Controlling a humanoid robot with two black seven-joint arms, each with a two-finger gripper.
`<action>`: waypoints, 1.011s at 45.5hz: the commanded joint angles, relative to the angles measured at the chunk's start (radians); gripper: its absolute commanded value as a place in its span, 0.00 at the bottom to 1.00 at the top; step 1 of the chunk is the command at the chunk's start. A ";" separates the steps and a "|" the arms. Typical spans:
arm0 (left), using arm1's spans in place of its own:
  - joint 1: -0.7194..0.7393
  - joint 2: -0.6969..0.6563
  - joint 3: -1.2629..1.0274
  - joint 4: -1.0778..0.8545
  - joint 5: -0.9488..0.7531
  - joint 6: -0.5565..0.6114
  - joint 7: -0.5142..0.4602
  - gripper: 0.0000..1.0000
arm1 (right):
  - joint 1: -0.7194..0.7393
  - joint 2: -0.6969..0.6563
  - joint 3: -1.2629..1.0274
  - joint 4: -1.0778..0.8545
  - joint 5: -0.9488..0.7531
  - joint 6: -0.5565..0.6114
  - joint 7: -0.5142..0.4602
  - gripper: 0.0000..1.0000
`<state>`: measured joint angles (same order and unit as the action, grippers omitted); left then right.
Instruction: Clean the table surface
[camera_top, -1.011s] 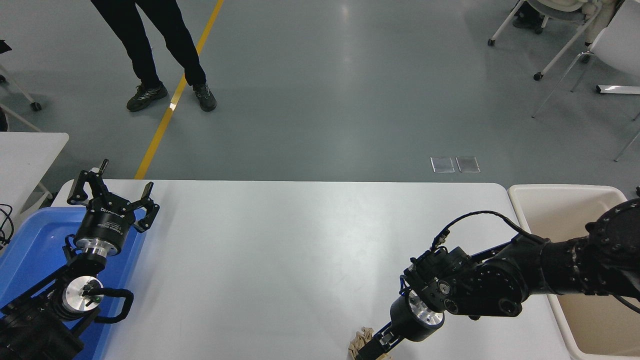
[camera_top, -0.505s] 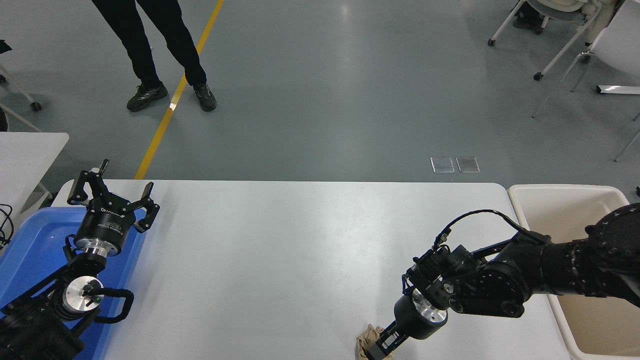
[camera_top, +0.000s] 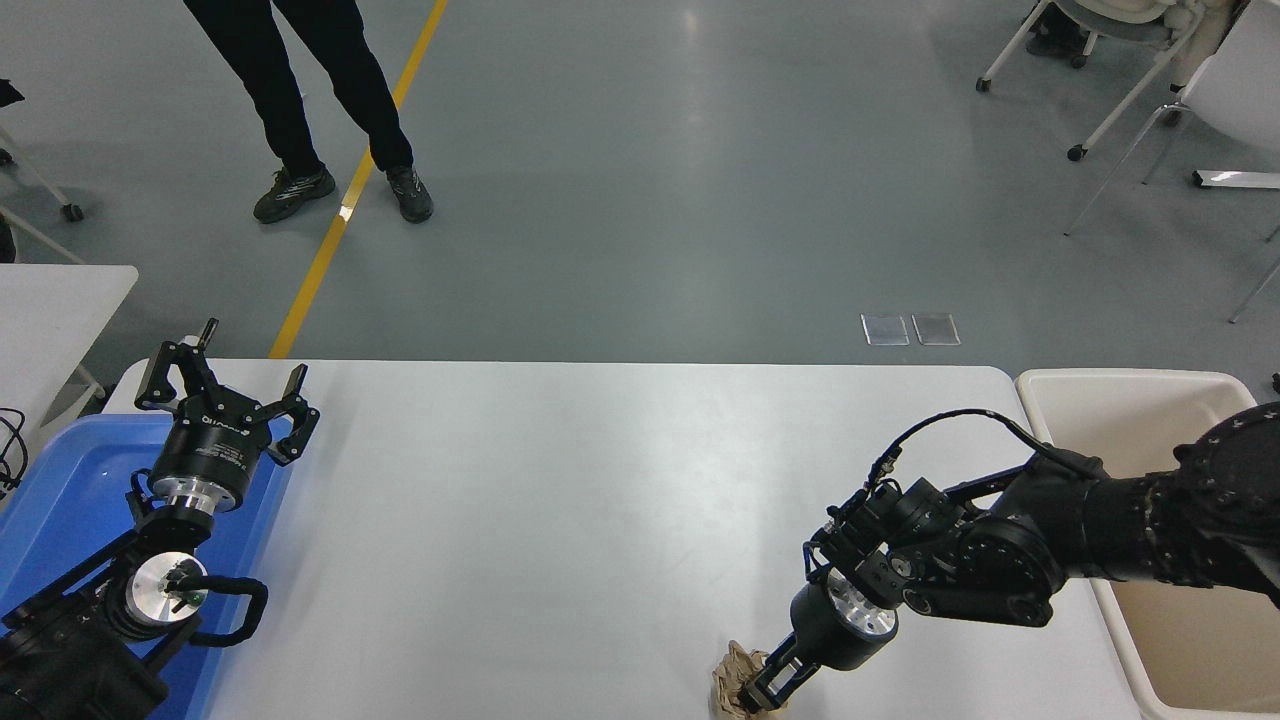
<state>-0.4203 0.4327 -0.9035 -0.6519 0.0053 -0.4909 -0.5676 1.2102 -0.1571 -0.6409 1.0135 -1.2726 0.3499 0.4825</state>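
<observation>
The white table surface (camera_top: 560, 500) fills the middle of the head view. At its near edge lies a crumpled brown paper wad (camera_top: 732, 674). My right gripper (camera_top: 757, 692) points down and toward the camera and is shut on this wad, which sits just above the table's front edge. My left gripper (camera_top: 225, 380) stays parked at the lower left, open, above a blue bin.
A blue bin (camera_top: 60, 500) stands at the table's left end under the left arm. A beige bin (camera_top: 1180, 560) stands off the right end. A person's legs (camera_top: 300, 110) are on the floor beyond. A smaller white table (camera_top: 50, 300) shows at left.
The right gripper has risen a little into view with the paper wad held in it; the wrist has shifted slightly right. The left arm has not moved.
</observation>
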 joint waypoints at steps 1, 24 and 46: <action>0.000 0.000 0.000 0.000 -0.001 0.000 0.000 0.99 | 0.034 -0.016 0.007 0.005 -0.005 0.011 0.011 0.00; 0.000 0.000 0.000 0.000 0.001 0.000 0.000 0.99 | 0.196 -0.174 0.081 0.088 0.033 0.118 0.011 0.00; 0.000 0.000 0.000 0.000 -0.001 0.000 0.000 0.99 | 0.371 -0.375 0.188 0.231 0.087 0.273 0.010 0.00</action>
<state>-0.4204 0.4325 -0.9035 -0.6519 0.0052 -0.4909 -0.5676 1.5202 -0.4450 -0.5308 1.2015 -1.2029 0.5432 0.4942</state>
